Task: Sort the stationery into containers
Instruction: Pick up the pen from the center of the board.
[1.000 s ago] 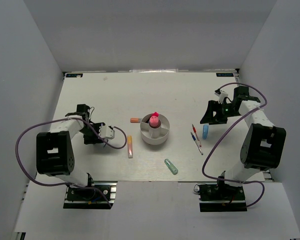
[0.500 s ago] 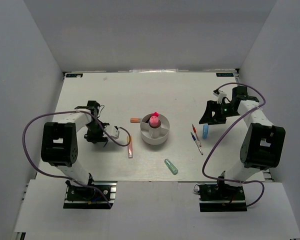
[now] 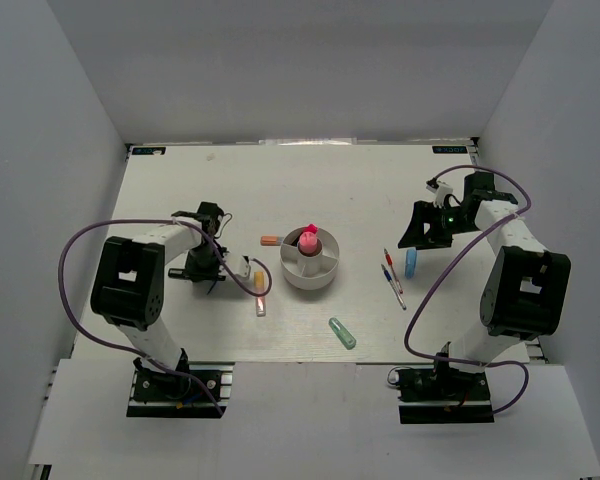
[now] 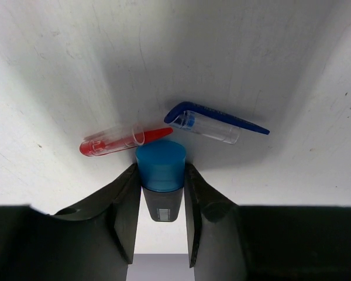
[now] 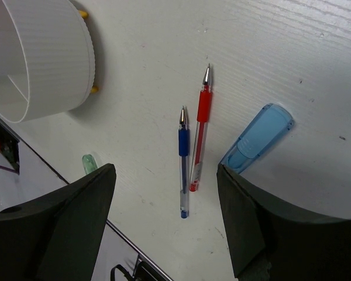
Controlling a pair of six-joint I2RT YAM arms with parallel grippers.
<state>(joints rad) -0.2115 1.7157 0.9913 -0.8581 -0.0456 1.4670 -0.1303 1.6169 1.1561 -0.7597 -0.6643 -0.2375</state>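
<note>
The round white cup (image 3: 310,265) stands mid-table with a pink highlighter (image 3: 309,241) upright in its central well. My left gripper (image 3: 228,268) is left of the cup. In the left wrist view it (image 4: 160,175) is shut on a black-and-blue highlighter (image 4: 160,165), blue cap pointing out. A red pen cap (image 4: 114,141) and a blue pen cap (image 4: 213,121) lie just beyond it. My right gripper (image 3: 420,236) is open and empty (image 5: 165,172) above the blue pen (image 5: 183,157), the red pen (image 5: 199,136) and the blue highlighter (image 5: 258,139).
An orange highlighter (image 3: 270,240) lies at the cup's left. A pink-and-orange highlighter (image 3: 260,294) lies right of my left gripper. A mint-green highlighter (image 3: 342,333) lies near the front edge. The cup's wall (image 5: 44,64) shows in the right wrist view.
My left arm has swung right, carrying its gripper closer to the cup and the pink-and-orange highlighter. The right arm has not moved.
</note>
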